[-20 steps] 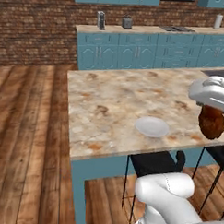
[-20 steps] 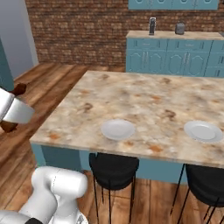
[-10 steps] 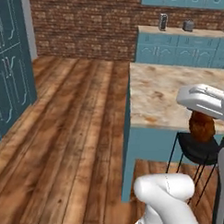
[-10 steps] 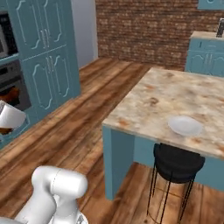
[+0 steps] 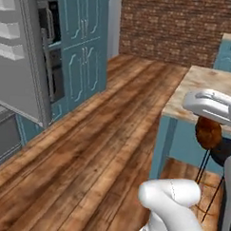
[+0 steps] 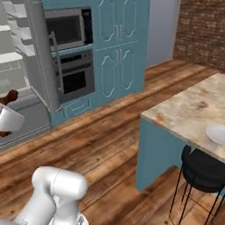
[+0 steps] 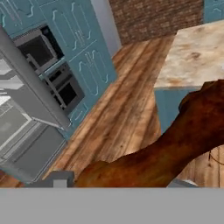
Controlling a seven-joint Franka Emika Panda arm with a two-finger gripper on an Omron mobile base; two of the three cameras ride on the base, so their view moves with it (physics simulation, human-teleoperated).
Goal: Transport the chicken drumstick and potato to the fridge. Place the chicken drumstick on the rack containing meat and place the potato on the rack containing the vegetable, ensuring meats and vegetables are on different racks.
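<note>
The hand [image 5: 210,119] grips the chicken drumstick [image 5: 208,133] (dark reddish-brown), carried in the air beside the marble surface [image 5: 209,86], well apart from the open fridge [image 5: 19,70] at left.

Chicken drumstick [image 5: 208,132]: dark reddish-brown, lumpy, held off the floor beside the counter. Fridge [image 5: 17,61]: door open, pale interior, white shelves visible.

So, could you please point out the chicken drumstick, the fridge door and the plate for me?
chicken drumstick [image 5: 208,133], left base view, its rounded meaty end.
fridge door [image 6: 40,52], right base view, its grey edge.
plate [image 6: 217,133], right base view, its white rim.
</note>
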